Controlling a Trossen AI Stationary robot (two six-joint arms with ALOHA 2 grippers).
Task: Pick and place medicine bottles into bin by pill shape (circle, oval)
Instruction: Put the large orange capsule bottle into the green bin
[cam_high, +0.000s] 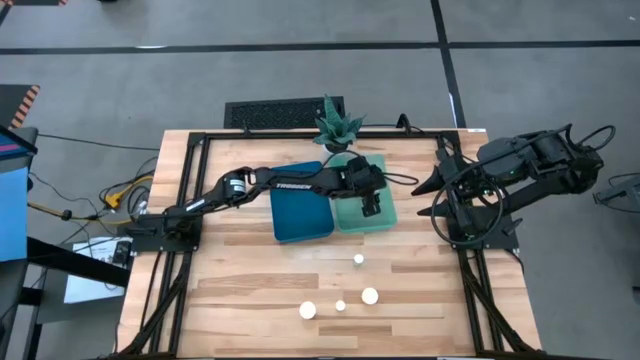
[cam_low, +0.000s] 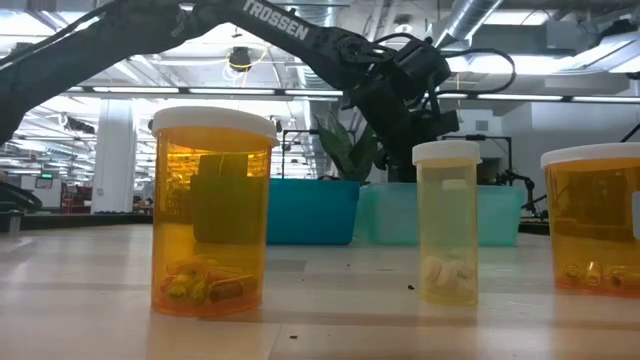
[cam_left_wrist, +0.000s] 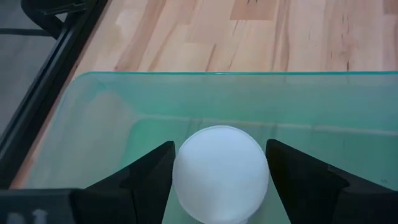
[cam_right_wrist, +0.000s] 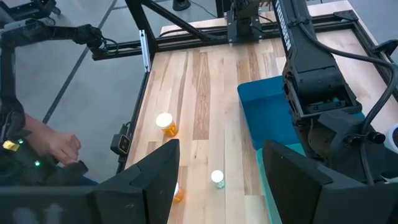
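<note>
White-capped bottle (cam_left_wrist: 220, 172) sits between left gripper (cam_high: 371, 206) fingers over green bin (cam_high: 385, 222), frame centre; jaws look slack, grip unclear. Risk: bottle snags on finger, tips out. Right gripper (cam_right_wrist: 217, 171) parted, empty, far right

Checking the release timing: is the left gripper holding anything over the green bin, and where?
A white-capped medicine bottle sits between the left gripper fingers at its cap, above the green bin; contact cannot be told.
</note>
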